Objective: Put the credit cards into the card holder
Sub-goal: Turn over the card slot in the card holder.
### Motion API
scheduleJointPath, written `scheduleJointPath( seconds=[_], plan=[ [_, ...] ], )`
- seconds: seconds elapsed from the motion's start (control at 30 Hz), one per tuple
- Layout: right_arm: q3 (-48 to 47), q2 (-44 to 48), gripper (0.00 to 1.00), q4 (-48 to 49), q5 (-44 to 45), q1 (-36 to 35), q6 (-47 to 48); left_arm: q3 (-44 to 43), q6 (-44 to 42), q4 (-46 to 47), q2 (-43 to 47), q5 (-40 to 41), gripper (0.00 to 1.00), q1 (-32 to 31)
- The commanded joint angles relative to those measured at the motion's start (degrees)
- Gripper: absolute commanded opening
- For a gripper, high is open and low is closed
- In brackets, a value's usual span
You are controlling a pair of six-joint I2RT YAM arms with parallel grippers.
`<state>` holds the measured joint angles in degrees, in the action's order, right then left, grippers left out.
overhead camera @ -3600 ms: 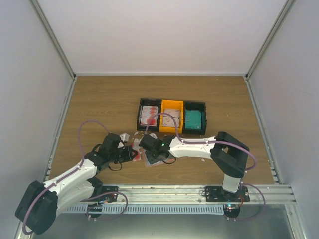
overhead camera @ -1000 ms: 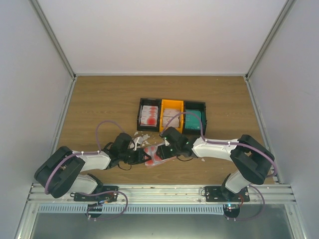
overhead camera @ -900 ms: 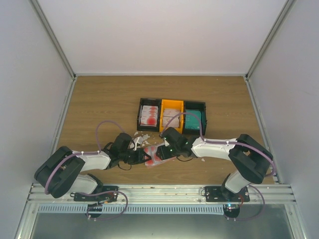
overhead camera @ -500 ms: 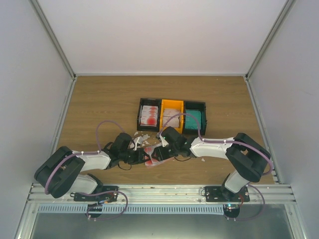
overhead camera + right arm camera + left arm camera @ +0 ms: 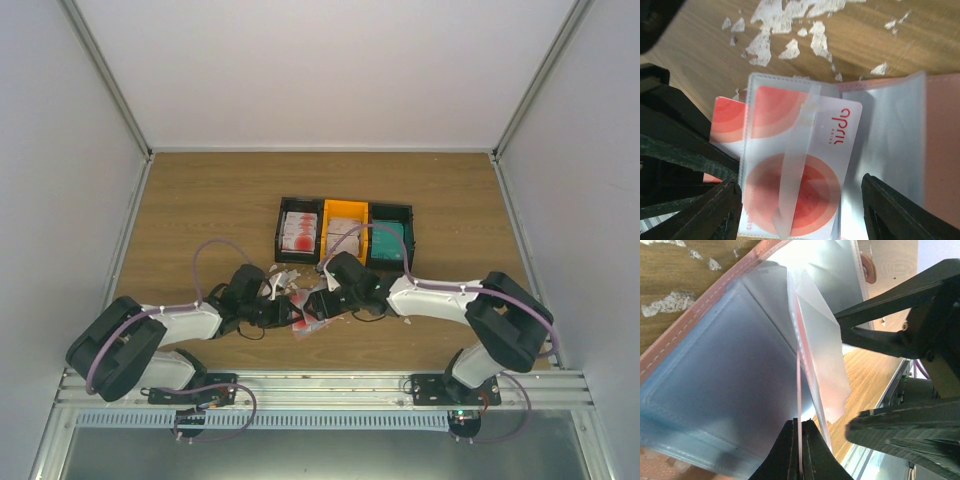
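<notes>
from above, you see the left gripper and the right gripper meeting low in the middle of the frame, over the pink card holder lying open on the wooden table. just above them sits the tray, with more credit cards in its left compartment and teal ones in its right. white flecks lie between tray and grippers. in the left wrist view, your left gripper is pressed together at the bottom centre, pinching a thin pink-edged leaf of the card holder seen edge-on, with clear sleeves fanning up beside it. the right gripper's black fingers reach in from the right edge, one high and one low, well apart. in the right wrist view, your right gripper stands spread wide, a finger in each lower corner, gripping nothing. between them a white credit card with red circles sits inside a clear sleeve of the card holder, whose pink cover fills the right edge. the left gripper is a dark shape at the left.
</notes>
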<state>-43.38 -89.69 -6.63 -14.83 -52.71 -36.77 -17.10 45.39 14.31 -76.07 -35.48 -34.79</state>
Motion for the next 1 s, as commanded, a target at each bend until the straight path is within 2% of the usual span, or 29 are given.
scheduleJointPath(
  seconds=[0.0, 0.23, 0.43, 0.73, 0.97],
  plan=[
    [0.5, 4.2, 0.68, -2.0, 5.3, 0.1, 0.2, -1.9, -1.7, -0.3, 1.3, -0.3, 0.0, -0.6],
    [0.4, 8.2, 0.71, -5.3, 11.1, 0.1, -0.4, -1.9, -0.2, -0.9, 2.9, -1.6, 0.0, -0.7],
    [0.5, 9.5, 0.71, -6.8, 12.8, 0.1, -0.4, -2.4, 1.0, -0.3, 3.8, -2.7, 0.0, -1.0],
    [0.9, 14.2, 0.7, -9.5, 20.6, 0.1, -2.4, -4.1, 1.6, 3.5, -0.7, -3.9, 0.0, -2.5],
    [2.1, 19.4, 0.7, -10.7, 25.7, 0.1, -2.3, -6.5, 0.0, 4.1, -4.7, -1.8, 0.0, -3.3]
  ],
)
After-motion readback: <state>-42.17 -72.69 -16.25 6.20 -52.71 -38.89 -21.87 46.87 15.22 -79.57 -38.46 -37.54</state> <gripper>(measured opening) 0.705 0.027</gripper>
